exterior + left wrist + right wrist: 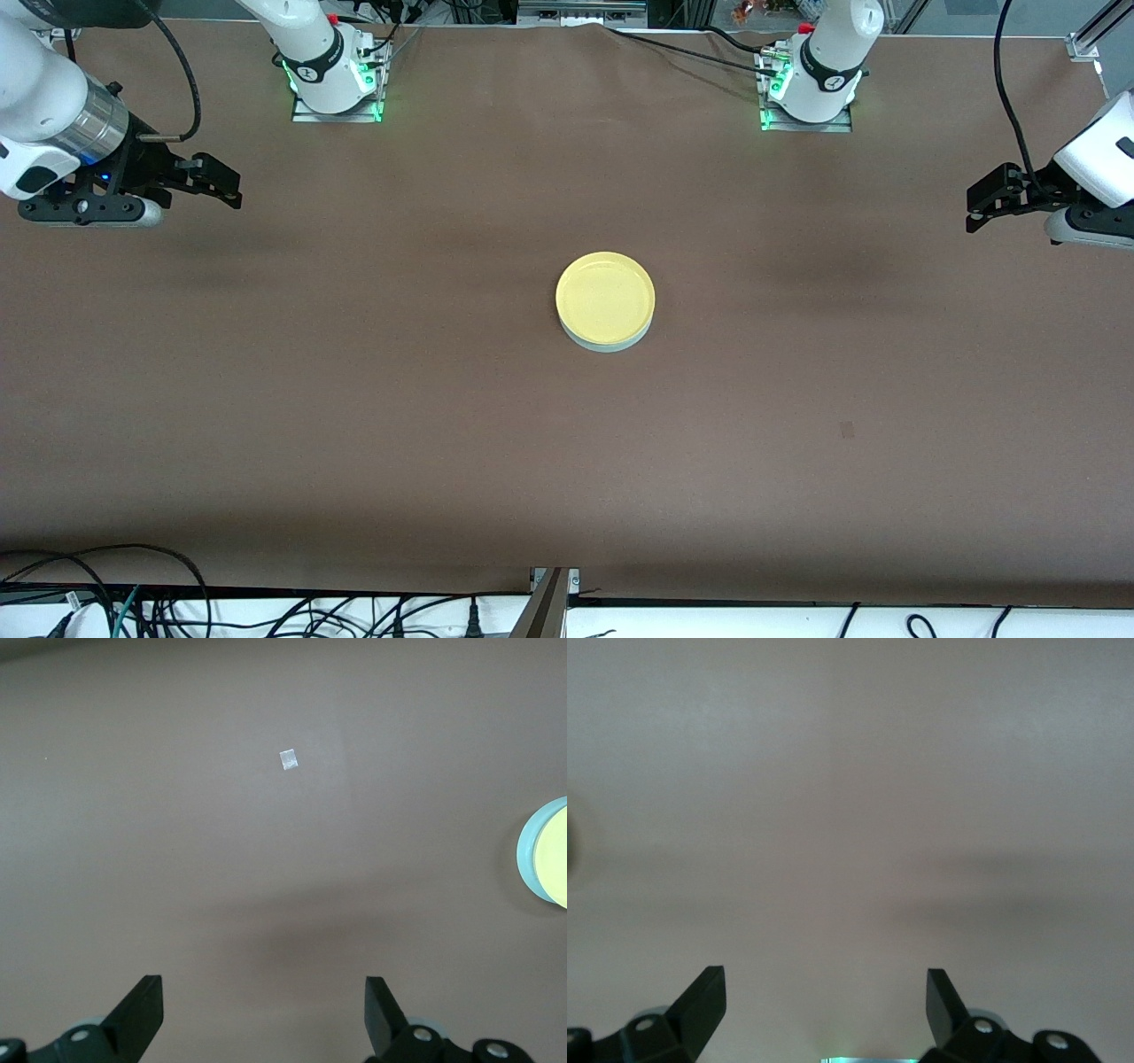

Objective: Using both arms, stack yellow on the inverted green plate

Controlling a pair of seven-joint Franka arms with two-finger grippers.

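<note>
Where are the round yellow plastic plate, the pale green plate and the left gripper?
round yellow plastic plate point(605, 297), front view, its flat centre.
pale green plate point(611, 346), front view, rim showing under the yellow.
left gripper point(974, 208), front view, between its fingertips.

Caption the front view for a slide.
Yellow plate stacked on green plate; left pincer and right pincer open, apart.

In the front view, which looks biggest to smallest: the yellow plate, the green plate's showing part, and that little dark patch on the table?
1. yellow plate
2. green plate, only a sliver showing beneath the yellow one
3. dark patch
</note>
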